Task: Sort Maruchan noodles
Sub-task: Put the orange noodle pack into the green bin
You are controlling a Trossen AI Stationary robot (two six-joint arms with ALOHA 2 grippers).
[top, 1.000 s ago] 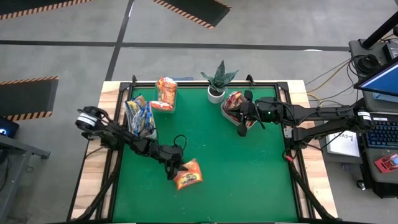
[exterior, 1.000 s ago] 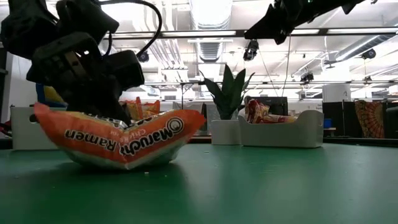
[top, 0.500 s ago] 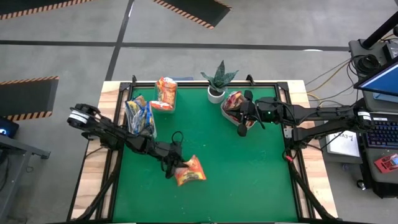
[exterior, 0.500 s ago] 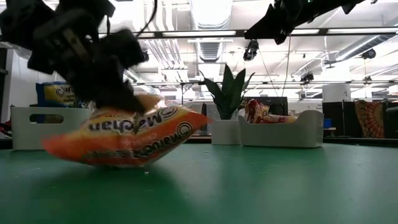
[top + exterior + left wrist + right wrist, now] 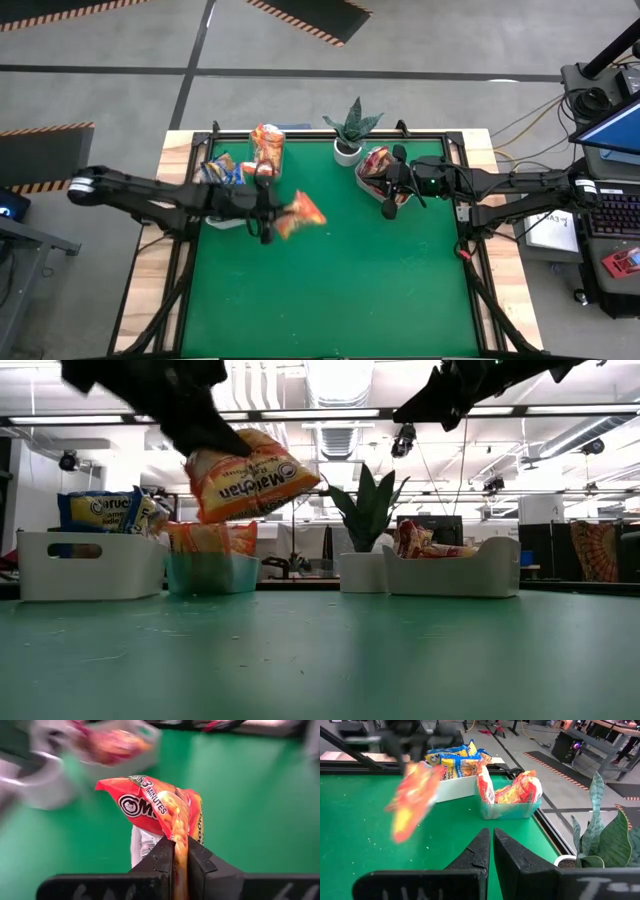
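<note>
An orange Maruchan noodle packet (image 5: 300, 213) hangs in the air over the green table (image 5: 400, 290), with my left gripper (image 5: 272, 216) shut on it, a little to the near right of the bins. The low view shows the packet (image 5: 250, 475) high above the table. At the far left, yellow-and-blue packets stand in a white bin (image 5: 80, 565) and orange packets in a clear-teal bin (image 5: 266, 152). Red packets lie in a grey bin (image 5: 374, 166) at the far right. Just in front of that bin, my right gripper (image 5: 390, 210) hovers shut and holds nothing. My left gripper pinches one edge of the orange packet (image 5: 179, 840) between its two fingers. The fingers come from the table's left, slanting slightly down. The packet juts out beyond the fingertips, tilted and lifted clear of the table.
A potted plant (image 5: 350, 130) stands at the far edge between the teal bin and the grey bin. The middle and near parts of the green table are bare. The table's wooden frame (image 5: 170, 200) runs along the sides.
My left gripper has lifted the orange packet off the table and carried it up and toward the far side, toward the bins, rolling as it went. The packet, which lay near the table's middle, now hangs clear.
</note>
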